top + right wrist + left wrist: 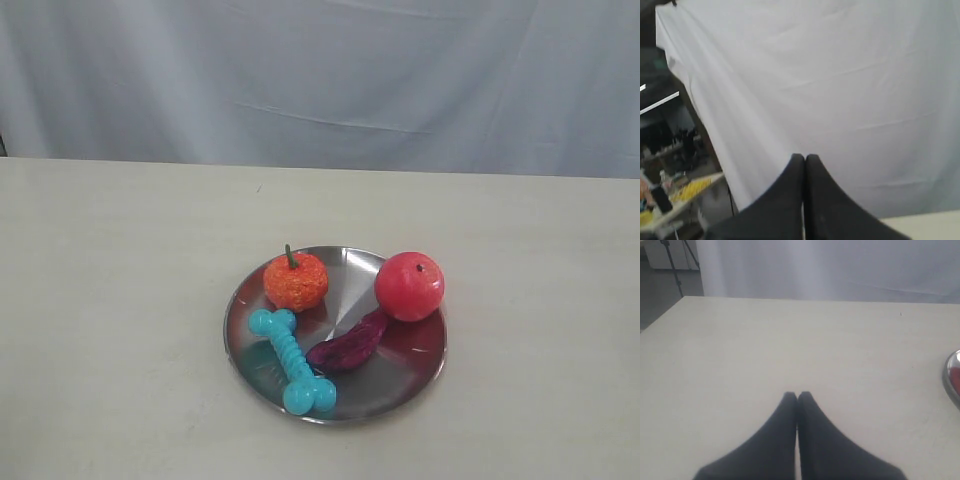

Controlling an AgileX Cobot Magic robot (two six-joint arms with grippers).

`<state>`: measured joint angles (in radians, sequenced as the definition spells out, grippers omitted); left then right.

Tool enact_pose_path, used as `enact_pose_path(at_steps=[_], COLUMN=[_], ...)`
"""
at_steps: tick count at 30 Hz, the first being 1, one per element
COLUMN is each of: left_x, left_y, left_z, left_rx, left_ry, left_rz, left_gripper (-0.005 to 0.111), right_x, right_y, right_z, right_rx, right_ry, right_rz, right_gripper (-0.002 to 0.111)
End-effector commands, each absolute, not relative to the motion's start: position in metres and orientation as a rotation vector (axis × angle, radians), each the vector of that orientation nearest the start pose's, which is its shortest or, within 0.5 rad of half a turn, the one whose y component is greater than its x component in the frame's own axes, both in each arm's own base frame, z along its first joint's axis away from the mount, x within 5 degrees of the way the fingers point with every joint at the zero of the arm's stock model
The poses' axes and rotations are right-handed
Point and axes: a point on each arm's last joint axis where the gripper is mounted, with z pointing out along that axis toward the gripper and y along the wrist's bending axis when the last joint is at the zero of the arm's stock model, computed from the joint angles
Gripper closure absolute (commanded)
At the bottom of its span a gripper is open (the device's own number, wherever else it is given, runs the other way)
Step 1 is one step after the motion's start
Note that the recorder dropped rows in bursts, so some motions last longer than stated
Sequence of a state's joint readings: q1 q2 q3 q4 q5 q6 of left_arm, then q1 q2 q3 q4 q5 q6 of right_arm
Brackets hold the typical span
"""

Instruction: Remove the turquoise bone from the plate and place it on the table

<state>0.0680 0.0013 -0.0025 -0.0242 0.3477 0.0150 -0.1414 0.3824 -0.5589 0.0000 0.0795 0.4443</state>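
The turquoise bone (292, 360) lies on the front left part of the steel plate (400, 375), its knobbed ends pointing back-left and front-right. The plate sits on the cream table (110, 300). Neither gripper shows in the exterior view. My left gripper (797, 396) is shut with nothing in it, low over bare table (765, 345); the plate's rim (952, 377) peeks in at the frame edge. My right gripper (804, 158) is shut and empty, pointing at the white curtain, with a sliver of table (930, 222) below.
On the plate also rest an orange pumpkin toy (295, 281), a red apple (410, 286) and a dark purple piece (349, 345) right beside the bone. A white curtain (320, 70) hangs behind the table. A tripod (675, 262) stands past the table's corner.
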Motion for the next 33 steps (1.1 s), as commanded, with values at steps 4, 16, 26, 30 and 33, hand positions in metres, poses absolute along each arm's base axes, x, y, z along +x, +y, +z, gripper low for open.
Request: enact_pose_path(at_steps=[4, 16, 26, 30, 33], left_x=[0.053, 0.053, 0.053, 0.053, 0.053], left_y=[0.002, 0.002, 0.002, 0.002, 0.002], left_z=[0.182, 0.182, 0.182, 0.182, 0.182], left_rx=[-0.061, -0.061, -0.061, -0.061, -0.061], left_ry=[1.825, 1.825, 1.825, 1.825, 1.825], left_rz=[0.025, 0.025, 0.025, 0.025, 0.025], left_gripper=[0.107, 0.107, 0.107, 0.107, 0.107], right_x=[0.152, 0.277, 0.355, 0.379, 0.393], right_y=[0.008, 0.036, 0.058, 0.072, 0.086], right_z=[0.423, 0.44, 0.362, 0.316, 0.286], right_rx=[0.153, -0.204, -0.311, -0.377, -0.41], right_ry=[1.773, 2.294, 2.533, 2.652, 2.704], right_rz=[0.193, 0.123, 0.253, 0.272, 0.288], right_gripper=[0.109, 0.109, 0.108, 0.09, 0.06])
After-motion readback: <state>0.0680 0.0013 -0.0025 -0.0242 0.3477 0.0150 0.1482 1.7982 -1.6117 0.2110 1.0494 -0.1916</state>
